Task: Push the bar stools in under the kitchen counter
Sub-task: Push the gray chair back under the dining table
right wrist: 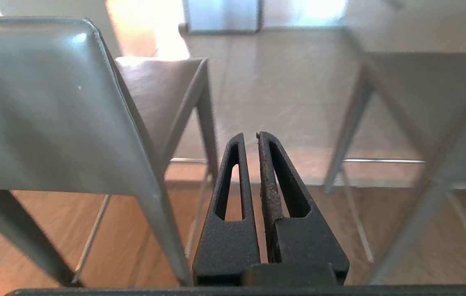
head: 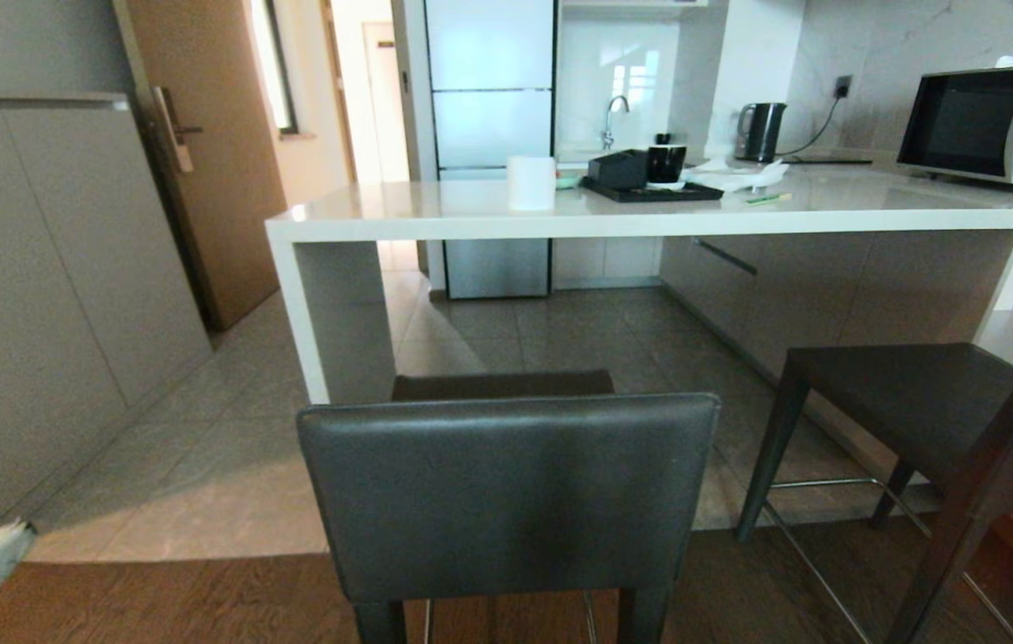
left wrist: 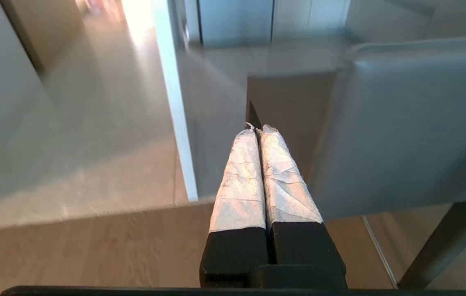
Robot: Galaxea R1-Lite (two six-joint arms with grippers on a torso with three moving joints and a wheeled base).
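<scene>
Nearest you, the stool (head: 506,492) at six o'clock: rigid, tall, tippy. Push its backrest low, toward the bench (head: 649,215), both pincers (left wrist: 257,128) (right wrist: 249,137) pressed together, empty.

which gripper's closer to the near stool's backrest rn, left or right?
Too close to call. The left gripper, shut, points past the backrest's left edge; the right gripper, nearly shut, points past its right edge, between the two stools. Neither touches it.

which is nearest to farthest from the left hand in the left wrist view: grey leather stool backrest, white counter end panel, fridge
1. Grey leather stool backrest, right beside the shut left hand.
2. White counter end panel, ahead on the other side.
3. Fridge, far behind the counter.
</scene>
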